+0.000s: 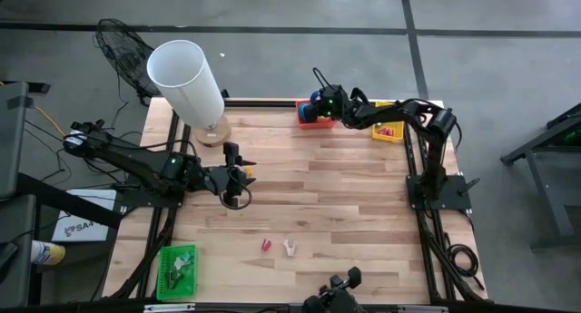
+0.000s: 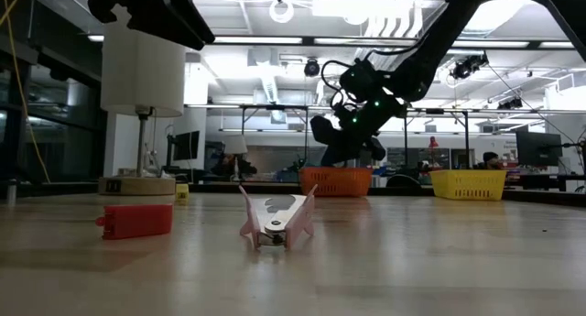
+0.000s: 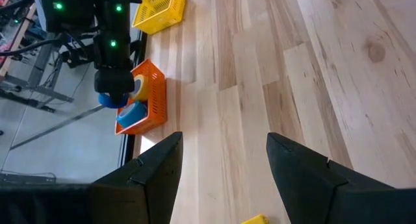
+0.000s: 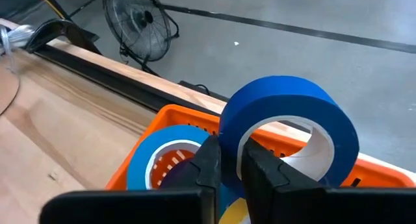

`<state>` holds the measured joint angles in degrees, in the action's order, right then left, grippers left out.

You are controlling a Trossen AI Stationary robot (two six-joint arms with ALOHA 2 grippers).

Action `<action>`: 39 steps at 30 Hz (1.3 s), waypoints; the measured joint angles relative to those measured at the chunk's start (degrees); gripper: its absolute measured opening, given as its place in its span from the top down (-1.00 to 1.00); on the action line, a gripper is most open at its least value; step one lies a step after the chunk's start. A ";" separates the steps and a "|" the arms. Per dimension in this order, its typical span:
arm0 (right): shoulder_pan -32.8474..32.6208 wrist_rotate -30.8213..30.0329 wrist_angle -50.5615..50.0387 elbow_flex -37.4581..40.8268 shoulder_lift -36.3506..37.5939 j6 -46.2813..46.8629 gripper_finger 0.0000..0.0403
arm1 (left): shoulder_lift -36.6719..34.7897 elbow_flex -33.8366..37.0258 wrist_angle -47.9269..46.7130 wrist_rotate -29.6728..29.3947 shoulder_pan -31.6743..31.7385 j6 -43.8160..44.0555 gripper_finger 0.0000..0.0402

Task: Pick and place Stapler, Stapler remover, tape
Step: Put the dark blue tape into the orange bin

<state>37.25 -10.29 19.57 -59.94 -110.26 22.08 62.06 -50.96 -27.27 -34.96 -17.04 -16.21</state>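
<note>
My right gripper (image 4: 231, 175) is over the orange basket (image 1: 314, 120) at the table's far edge, shut on a blue tape roll (image 4: 289, 113). A second blue roll (image 4: 162, 160) lies inside that basket. The red stapler (image 1: 266, 246) and the pink staple remover (image 1: 290, 249) lie on the bare wood near the table's near edge; the low view shows the stapler (image 2: 135, 220) and the remover (image 2: 275, 220) side by side. My left gripper (image 1: 236, 177) is open and hovers over the table's left half, touching nothing. My right gripper pinches the blue roll's ring wall (image 4: 229, 143), one finger (image 4: 263, 175) in the open centre and the other (image 4: 207, 169) outside. The roll stands on edge, its lower part still in the orange basket (image 4: 162, 123).
A yellow basket (image 1: 388, 130) sits right of the orange one at the far edge. A green basket (image 1: 177, 268) is at the near left corner. A white-shaded lamp (image 1: 186, 77) stands at the far left. A small yellow item (image 3: 255, 219) lies by my left gripper.
</note>
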 joint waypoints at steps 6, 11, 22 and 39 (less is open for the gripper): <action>-0.02 -1.56 0.46 0.02 -0.01 -0.84 0.84 | 0.00 0.00 0.02 0.12 0.00 0.00 -0.08; -0.02 -1.22 2.15 0.07 -0.04 -0.69 0.84 | 0.00 0.00 0.03 1.16 0.00 0.00 -0.08; -0.56 -0.94 -2.73 -0.13 0.09 -1.62 0.83 | 0.00 0.00 0.05 1.14 0.00 0.00 -0.08; -0.99 8.54 -3.55 -0.04 0.22 -1.56 0.83 | 0.00 0.02 -0.36 1.54 0.00 0.24 -0.08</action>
<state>36.26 -1.74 16.02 -59.99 -110.04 20.52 62.06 -50.94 -27.63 -33.42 -17.04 -15.96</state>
